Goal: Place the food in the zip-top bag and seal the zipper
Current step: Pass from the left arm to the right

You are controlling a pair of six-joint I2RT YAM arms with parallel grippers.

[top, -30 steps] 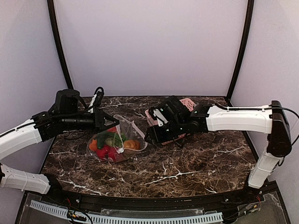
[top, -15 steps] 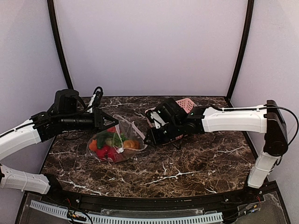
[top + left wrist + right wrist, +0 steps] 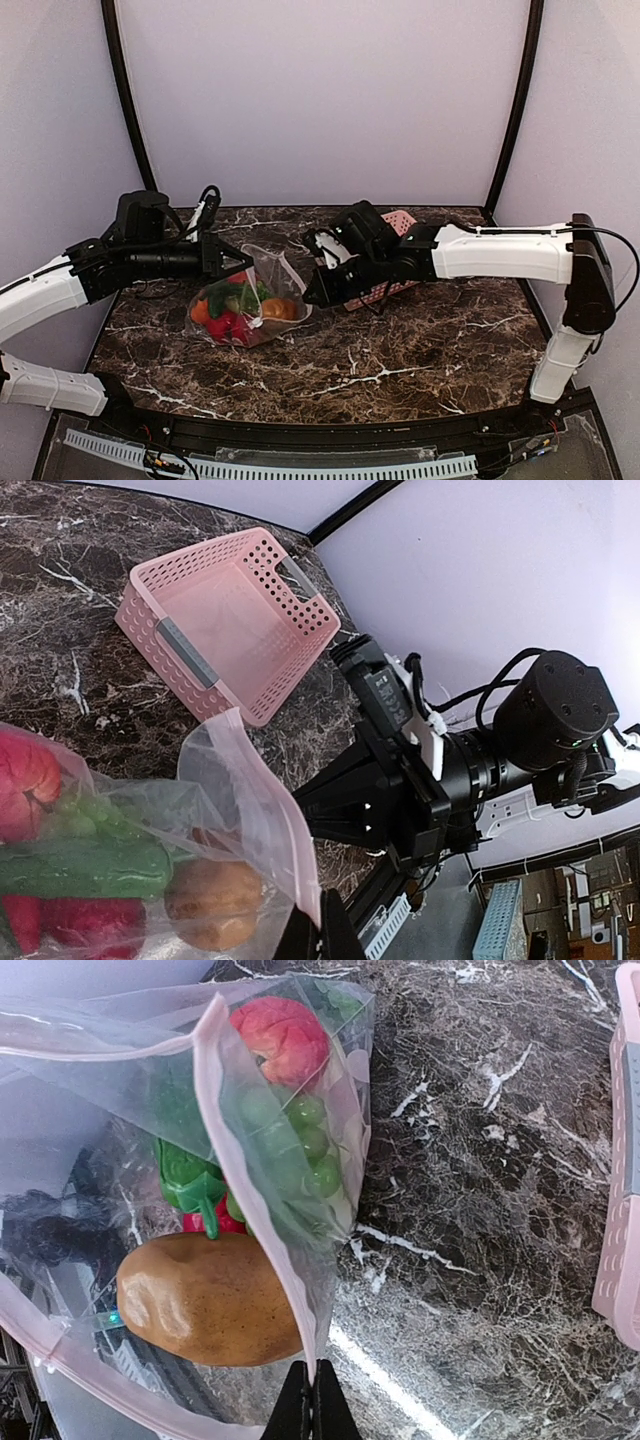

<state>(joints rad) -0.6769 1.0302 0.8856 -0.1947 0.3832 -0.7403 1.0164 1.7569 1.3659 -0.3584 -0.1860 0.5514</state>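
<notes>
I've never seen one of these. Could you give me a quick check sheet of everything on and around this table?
Surface: dark marble table, white veins.
Job's things: clear bag left of centre, food inside; zipper not closed.
Clutter: empty pink basket behind the right arm.
Pincers: left pincer shut on the bag's edge; right pincer shut on the bag's edge.
Cables: black cable looped on the right arm, away from the bag.
Surroundings: pale walls, black poles.

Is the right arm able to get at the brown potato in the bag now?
Probably not: the right claw is shut on the zip-top bag at its mouth, and the brown potato sits inside, behind plastic.
</notes>
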